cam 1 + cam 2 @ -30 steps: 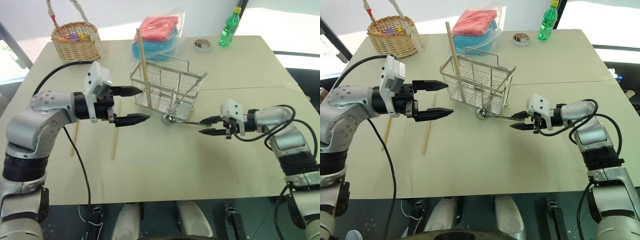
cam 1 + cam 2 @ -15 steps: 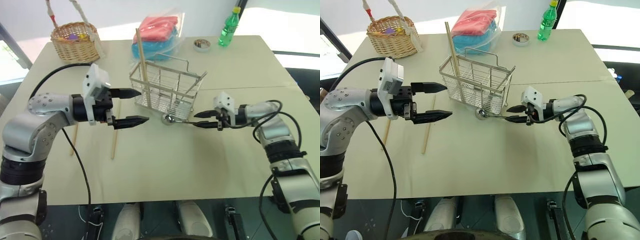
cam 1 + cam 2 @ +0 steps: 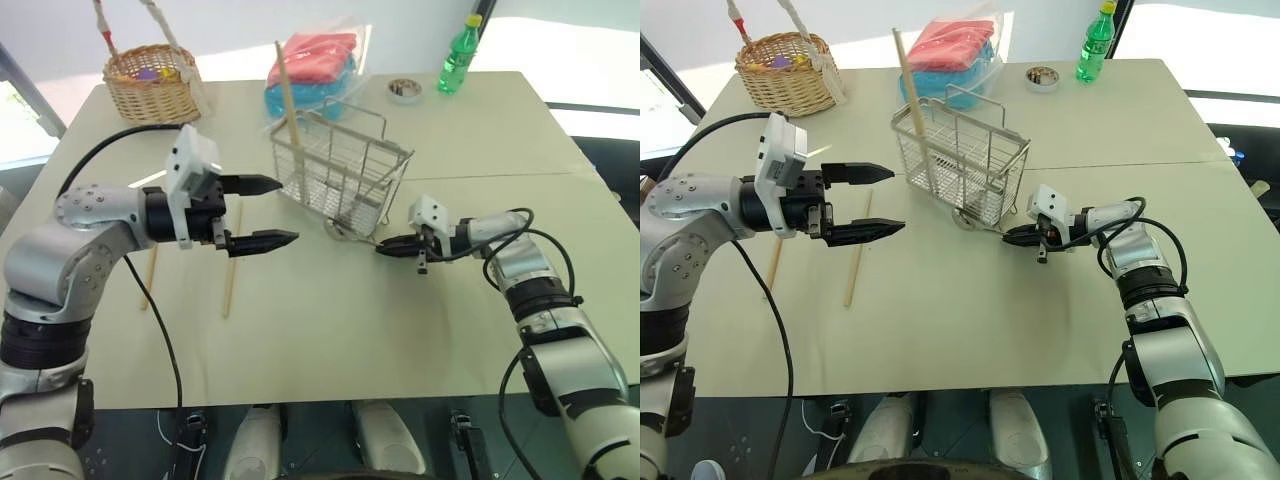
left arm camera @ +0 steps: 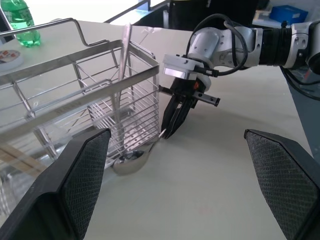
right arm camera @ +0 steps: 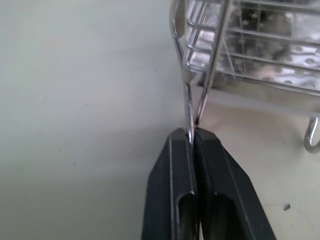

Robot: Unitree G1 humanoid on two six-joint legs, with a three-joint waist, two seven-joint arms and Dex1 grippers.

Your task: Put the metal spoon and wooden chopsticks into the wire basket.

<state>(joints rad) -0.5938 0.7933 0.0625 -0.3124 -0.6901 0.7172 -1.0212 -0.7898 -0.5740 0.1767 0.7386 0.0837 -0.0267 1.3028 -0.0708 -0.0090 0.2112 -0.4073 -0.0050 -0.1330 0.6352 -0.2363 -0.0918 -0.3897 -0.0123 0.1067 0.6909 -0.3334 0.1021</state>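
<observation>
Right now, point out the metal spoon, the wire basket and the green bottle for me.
metal spoon (image 4: 131,163), left wrist view, on its bowl.
wire basket (image 3: 338,175), left eye view, on its side grid.
green bottle (image 3: 458,60), left eye view, on its body.

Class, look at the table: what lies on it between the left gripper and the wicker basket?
In the left eye view, only bare table lies between the left gripper and the wicker basket; a black cable crosses above it.
</observation>
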